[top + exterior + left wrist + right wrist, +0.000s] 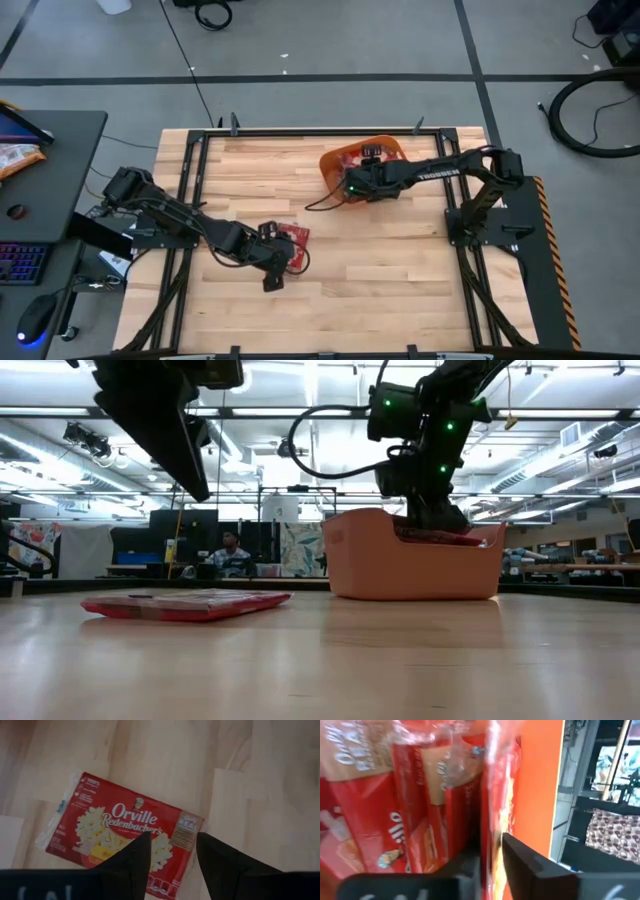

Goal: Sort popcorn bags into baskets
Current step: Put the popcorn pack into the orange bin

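Note:
One red popcorn bag (pixel 120 835) lies flat, face up, on the wooden table (pixel 400 270) left of centre (pixel 297 236). My left gripper (pixel 172 857) hangs open above that bag's near end, clear of it (pixel 190 470). The orange basket (pixel 340 162) stands at the table's far middle with several red bags (pixel 380 795) standing on edge inside it. My right gripper (pixel 491 862) reaches down into the basket (pixel 440 520). Its fingers stand a little apart, and the edge of one bag (pixel 495 820) stands between them beside the basket's orange wall (pixel 540 795). My right gripper comes slanting down into the basket. One popcorn bag's upper edge (pixel 494 837) stands in the narrow gap between its fingers. The bag stands upright among the others next to the wall. Whether the fingers touch it, I cannot tell.
Black frame rails (pixel 190 180) border the table. A desk with a keyboard (pixel 20 262) and a mouse stands to the left. A person (pixel 230 552) sits in the room beyond the far edge. Bare wood lies across the near half and the right.

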Tool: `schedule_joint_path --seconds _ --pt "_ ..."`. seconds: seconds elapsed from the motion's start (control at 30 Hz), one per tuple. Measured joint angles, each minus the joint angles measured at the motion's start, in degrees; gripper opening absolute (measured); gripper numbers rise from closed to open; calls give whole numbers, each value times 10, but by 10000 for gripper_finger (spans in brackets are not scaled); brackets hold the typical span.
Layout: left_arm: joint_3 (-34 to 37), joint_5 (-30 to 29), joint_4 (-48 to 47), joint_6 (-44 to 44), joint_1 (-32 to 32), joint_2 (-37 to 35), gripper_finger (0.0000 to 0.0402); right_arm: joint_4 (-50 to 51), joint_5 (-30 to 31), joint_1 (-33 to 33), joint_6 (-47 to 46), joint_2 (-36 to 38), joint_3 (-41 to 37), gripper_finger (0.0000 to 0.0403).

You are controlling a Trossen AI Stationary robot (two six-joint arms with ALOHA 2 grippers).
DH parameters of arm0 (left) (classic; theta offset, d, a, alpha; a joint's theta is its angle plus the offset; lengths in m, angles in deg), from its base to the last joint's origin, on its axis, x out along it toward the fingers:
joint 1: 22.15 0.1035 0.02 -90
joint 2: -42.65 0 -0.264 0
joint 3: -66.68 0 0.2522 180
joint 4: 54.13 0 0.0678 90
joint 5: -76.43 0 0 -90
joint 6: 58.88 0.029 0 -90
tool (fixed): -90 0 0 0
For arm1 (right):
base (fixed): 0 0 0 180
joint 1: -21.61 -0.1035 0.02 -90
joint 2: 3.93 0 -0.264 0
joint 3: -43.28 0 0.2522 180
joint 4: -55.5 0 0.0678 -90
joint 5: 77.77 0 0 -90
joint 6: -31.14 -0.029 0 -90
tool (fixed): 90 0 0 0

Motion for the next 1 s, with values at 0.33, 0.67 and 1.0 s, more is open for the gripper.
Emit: schedule_joint_path --seconds 0.33,0.67,1.0 --pt "20 28 5 -15 -12 34 163 49 109 -73 -83 32 0 172" --pt "28 21 48 -24 -71 57 163 63 97 -226 -273 86 0 175" --pt "26 -81 32 -20 -132 122 191 -40 155 -315 -292 47 0 174"
